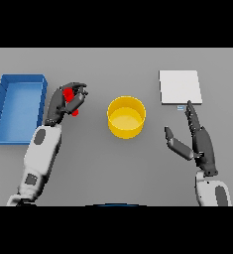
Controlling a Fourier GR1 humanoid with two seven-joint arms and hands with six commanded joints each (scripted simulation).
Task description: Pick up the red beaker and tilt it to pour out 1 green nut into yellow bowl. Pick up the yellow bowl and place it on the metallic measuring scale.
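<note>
- While the left hand (67,101) sits left of frame centre, its dark fingers are curled tight round the red beaker (68,96); only small glossy red patches show between them, so the beaker's shape and tilt can't be told; no green nut visible
- yellow bowl (126,116) at frame centre: round, smooth, straight-walled, open top, inside looks bare; it stands on the table, just right of the left hand, not touching it
- metallic measuring scale (180,87) upper right: flat pale grey square plate, matte, with a small light tab at its lower edge
- right hand (196,139) lower right, fingers straight and pointing up-frame, thumb splayed left, holding nothing; fingertips reach just below the scale's lower edge, beside the tab
- blue tray (1,101) far left: rectangular, raised rim, flat lighter blue floor; just left of the left forearm
- grey table (113,168): plain, uniform matte; nothing lies between bowl and scale
</note>
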